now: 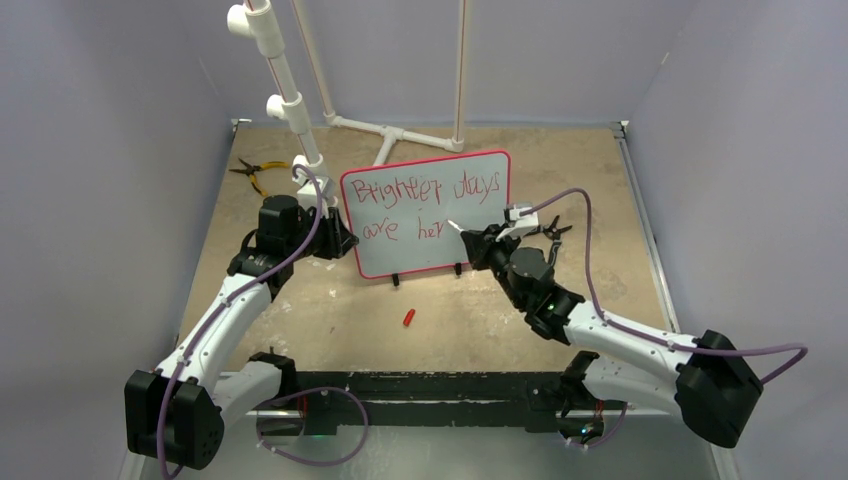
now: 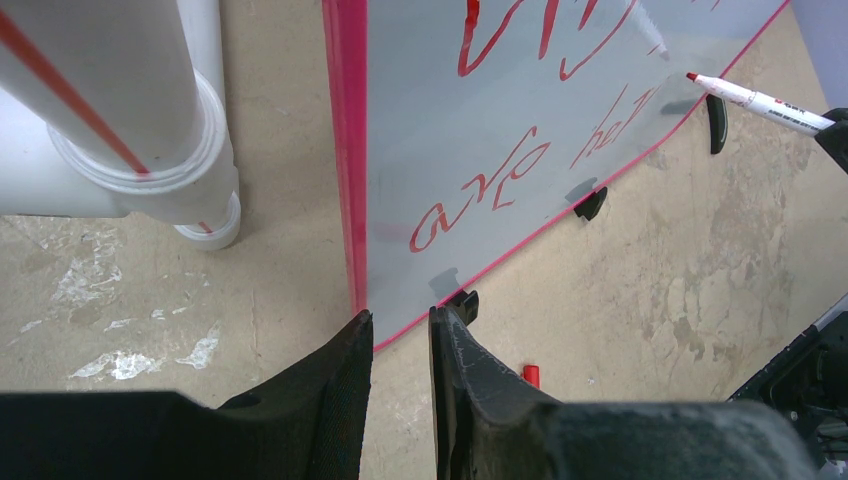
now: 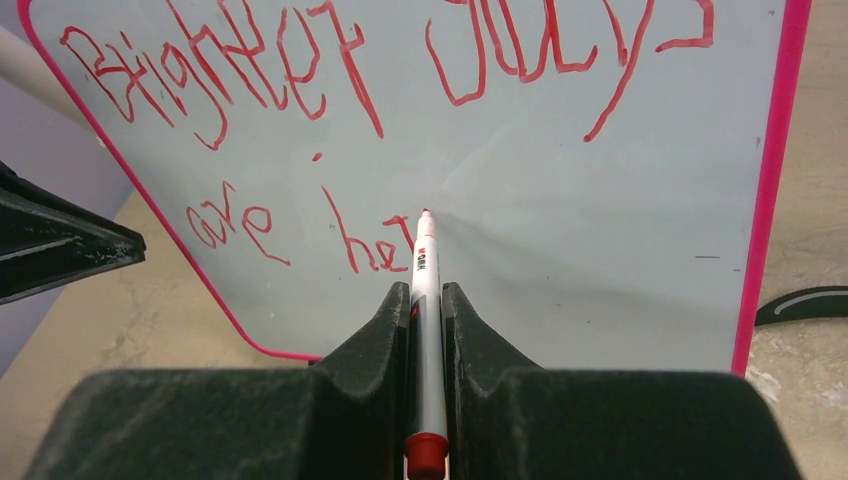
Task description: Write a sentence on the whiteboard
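The whiteboard (image 1: 480, 225) stands upright on small black feet mid-table, with a red frame. The sentence (image 1: 425, 205) in red marker reads "Brighter days" above "are her". My left gripper (image 1: 338, 238) is at the board's lower left corner. In the left wrist view its fingertips (image 2: 445, 322) sit either side of that corner (image 2: 362, 300), with the left gripper (image 2: 400, 318) part open. My right gripper (image 3: 427, 290) is shut on a white marker (image 3: 424, 270) whose red tip is just short of the whiteboard (image 3: 600, 230), just after "her" in the sentence (image 3: 330, 80). The marker (image 2: 765, 102) also shows in the left wrist view.
A red marker cap (image 1: 408, 317) lies on the table in front of the board. Yellow-handled pliers (image 1: 255, 170) lie at the back left. A white pipe frame (image 1: 280, 70) rises behind the left gripper. A small black tool (image 1: 552, 230) lies right of the board.
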Controlling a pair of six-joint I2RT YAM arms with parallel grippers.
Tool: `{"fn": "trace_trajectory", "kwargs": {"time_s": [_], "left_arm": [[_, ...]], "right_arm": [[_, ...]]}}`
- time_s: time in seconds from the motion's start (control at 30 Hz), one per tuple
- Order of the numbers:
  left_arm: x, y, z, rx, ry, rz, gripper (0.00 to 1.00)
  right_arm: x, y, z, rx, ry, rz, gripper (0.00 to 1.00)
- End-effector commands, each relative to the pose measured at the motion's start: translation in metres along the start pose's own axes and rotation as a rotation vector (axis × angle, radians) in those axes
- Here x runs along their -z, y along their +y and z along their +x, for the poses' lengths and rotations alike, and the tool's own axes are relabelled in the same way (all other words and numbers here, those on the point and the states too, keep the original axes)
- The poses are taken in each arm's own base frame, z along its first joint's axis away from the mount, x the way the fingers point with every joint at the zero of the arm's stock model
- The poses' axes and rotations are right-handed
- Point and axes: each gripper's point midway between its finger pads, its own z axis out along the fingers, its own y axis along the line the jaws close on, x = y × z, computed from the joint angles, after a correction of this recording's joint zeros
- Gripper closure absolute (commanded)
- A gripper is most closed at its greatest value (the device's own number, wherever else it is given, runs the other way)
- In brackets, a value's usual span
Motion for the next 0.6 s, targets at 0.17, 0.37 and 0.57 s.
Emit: {"fn": "trace_trajectory", "kwargs": {"time_s": [0.17, 0.37, 0.57], "left_arm": [[0.0, 0.001, -0.003, -0.014, -0.022, 0.005, 0.74], [0.0, 0.001, -0.003, -0.013, -0.023, 0.004, 0.74], [0.001, 0.001, -0.003, -0.014, -0.024, 0.006, 0.74]], "right_arm": [[-0.004, 0.001, 0.011, 0.001, 0.025, -0.017, 1.0], [-0.005, -0.007, 0.018, 0.008, 0.053, 0.027, 1.0], [-0.001, -0.017, 0.02, -0.007, 0.058, 0.077, 1.0]]}}
